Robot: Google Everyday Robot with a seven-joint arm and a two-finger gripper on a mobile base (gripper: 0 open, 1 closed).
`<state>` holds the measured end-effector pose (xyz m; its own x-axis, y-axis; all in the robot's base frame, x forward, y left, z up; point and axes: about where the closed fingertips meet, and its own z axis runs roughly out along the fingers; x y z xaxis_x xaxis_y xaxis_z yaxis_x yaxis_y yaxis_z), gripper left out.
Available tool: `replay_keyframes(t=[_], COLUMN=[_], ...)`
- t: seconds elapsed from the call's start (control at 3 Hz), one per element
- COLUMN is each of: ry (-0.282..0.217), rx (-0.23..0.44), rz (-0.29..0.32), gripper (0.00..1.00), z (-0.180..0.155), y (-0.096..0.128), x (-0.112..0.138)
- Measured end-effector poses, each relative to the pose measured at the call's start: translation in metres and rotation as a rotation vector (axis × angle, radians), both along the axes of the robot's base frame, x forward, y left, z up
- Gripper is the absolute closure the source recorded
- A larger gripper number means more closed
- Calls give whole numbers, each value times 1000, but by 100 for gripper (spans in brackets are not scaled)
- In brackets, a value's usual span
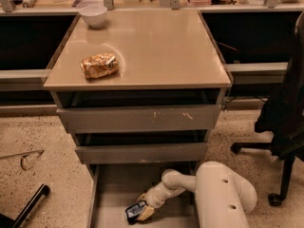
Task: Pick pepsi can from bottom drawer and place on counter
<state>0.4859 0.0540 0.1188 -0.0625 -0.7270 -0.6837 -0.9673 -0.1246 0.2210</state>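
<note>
Down in the bottom drawer [111, 186], which stands pulled out under the cabinet, the gripper [143, 206] is low over the grey floor near the front, at the end of the white arm [218, 194] that reaches in from the lower right. Its two tan fingers [146, 214] are closing around the pepsi can [134, 210], one on either side of it; the can is dark blue with pale markings, lies tilted, and sits at the drawer floor, though I cannot tell whether it touches the floor or is just off it. Above, the two shallower drawers [140, 118] are each slightly open, the upper front scratched. On the counter [161, 46] a golden-brown snack bag [99, 65] lies near the front left edge, and a white bowl [93, 14] stands at the back left corner, well apart from the bag. A dark office chair [285, 113] stands to the right of the cabinet on the speckled floor.
</note>
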Motion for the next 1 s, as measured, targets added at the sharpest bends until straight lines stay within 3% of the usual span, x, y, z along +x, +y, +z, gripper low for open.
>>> replay_keyframes(t=[0.33, 0.67, 1.0], ry=[-4, -129, -344], rx=[13, 59, 87], rz=[-5, -45, -151], gripper=[88, 100, 100], z=[4, 50, 140], y=[-1, -13, -48], x=[-4, 14, 48])
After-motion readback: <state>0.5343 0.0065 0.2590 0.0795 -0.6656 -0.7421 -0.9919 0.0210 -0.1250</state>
